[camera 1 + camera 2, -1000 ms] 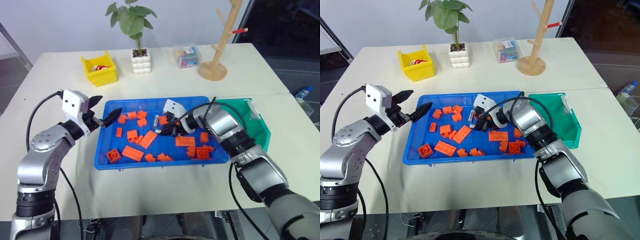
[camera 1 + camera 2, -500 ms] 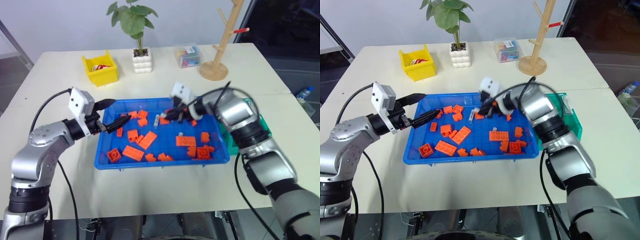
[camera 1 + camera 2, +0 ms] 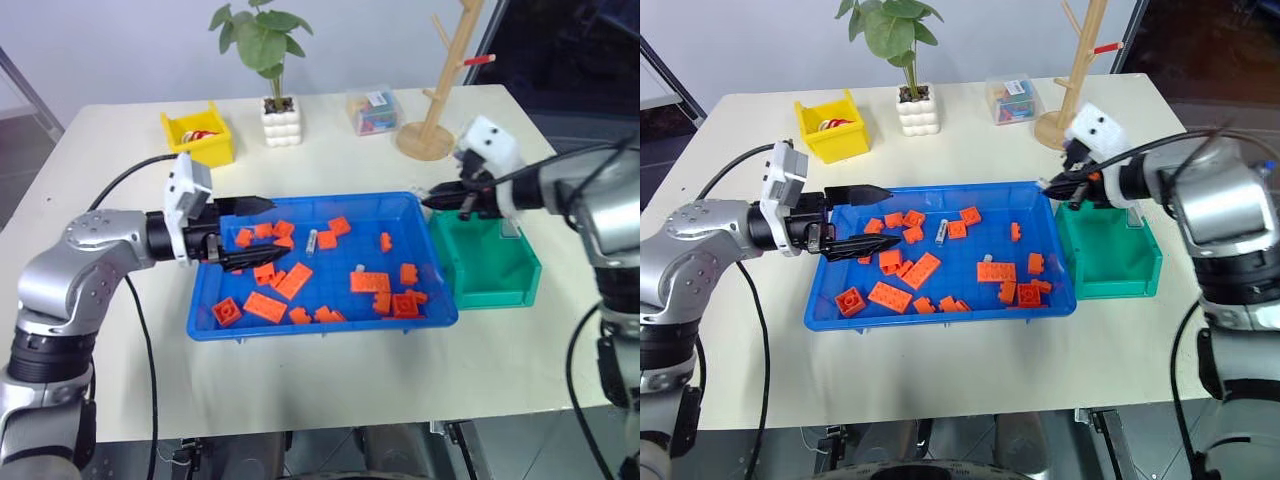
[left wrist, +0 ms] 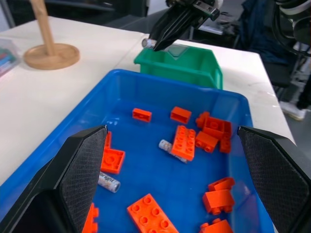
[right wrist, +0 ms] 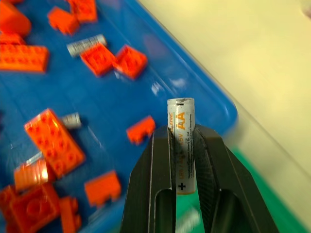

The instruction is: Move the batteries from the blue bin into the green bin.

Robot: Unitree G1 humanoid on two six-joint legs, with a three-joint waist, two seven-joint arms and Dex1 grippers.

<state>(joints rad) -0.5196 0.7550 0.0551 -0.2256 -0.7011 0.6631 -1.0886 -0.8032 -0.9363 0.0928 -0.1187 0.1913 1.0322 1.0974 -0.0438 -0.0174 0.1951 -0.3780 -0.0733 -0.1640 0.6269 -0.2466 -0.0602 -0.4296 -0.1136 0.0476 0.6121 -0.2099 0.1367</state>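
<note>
The blue bin (image 3: 320,326) holds several orange bricks (image 3: 294,281) and loose batteries (image 3: 312,241), which also show in the left wrist view (image 4: 108,181). My right gripper (image 5: 181,128) is shut on a silver AA battery (image 5: 181,150). It hangs in the air (image 3: 432,200) over the line where the blue bin meets the green bin (image 3: 500,282). My left gripper (image 3: 260,233) is open, pointing right over the blue bin's left part, with nothing between its fingers.
At the back of the table stand a yellow bin (image 3: 200,136), a potted plant (image 3: 282,120), a clear box (image 3: 372,112) and a wooden peg stand (image 3: 428,136). Bare tabletop lies in front of both bins.
My right gripper lifted out of the blue bin with a battery and swung right to the green bin's left edge. My left gripper moved right over the blue bin and turned level.
</note>
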